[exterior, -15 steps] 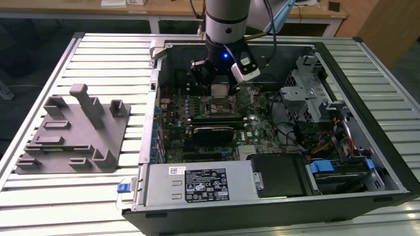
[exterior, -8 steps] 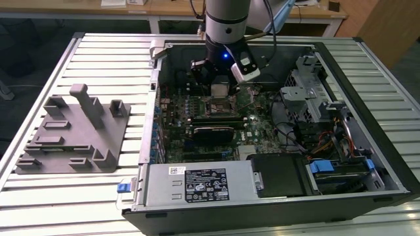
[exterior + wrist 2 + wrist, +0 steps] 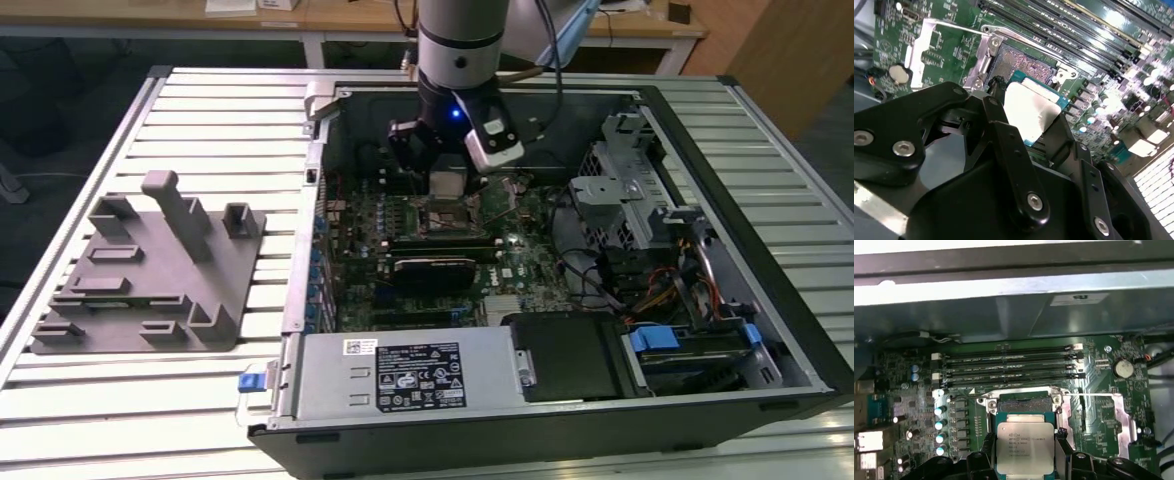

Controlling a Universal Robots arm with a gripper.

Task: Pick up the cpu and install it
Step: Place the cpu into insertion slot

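I have the cpu (image 3: pixel 1025 447) pinched in the gripper (image 3: pixel 1025 456), one black finger (image 3: pixel 985 452) on each of two opposite edges, so the jaws are closed on it. Its silvery lid carries several lines of small dark print, and a green rim shows around the lid.

In both wrist views the chip hangs over the board just beside the open socket (image 3: pixel 1024 402) and overlaps the socket's near edge; it is not seated. The socket's silver load plate (image 3: pixel 1104 415) lies folded out to one side, near a coin cell (image 3: pixel 1123 368). Four memory slots (image 3: pixel 1009 365) run along the socket's far side, close by.

Beyond the slots the case (image 3: pixel 1004 315) wall rises, with a white sticker (image 3: pixel 1079 299) whose writing I can't make out.

In the exterior view the arm (image 3: pixel 461 40) comes almost straight down into the open case, well clear of its walls. The power supply (image 3: pixel 400 370) carries white and black labels. The grey tray (image 3: pixel 147 270) sits on the slatted table (image 3: pixel 200 110), at the exterior view's left.
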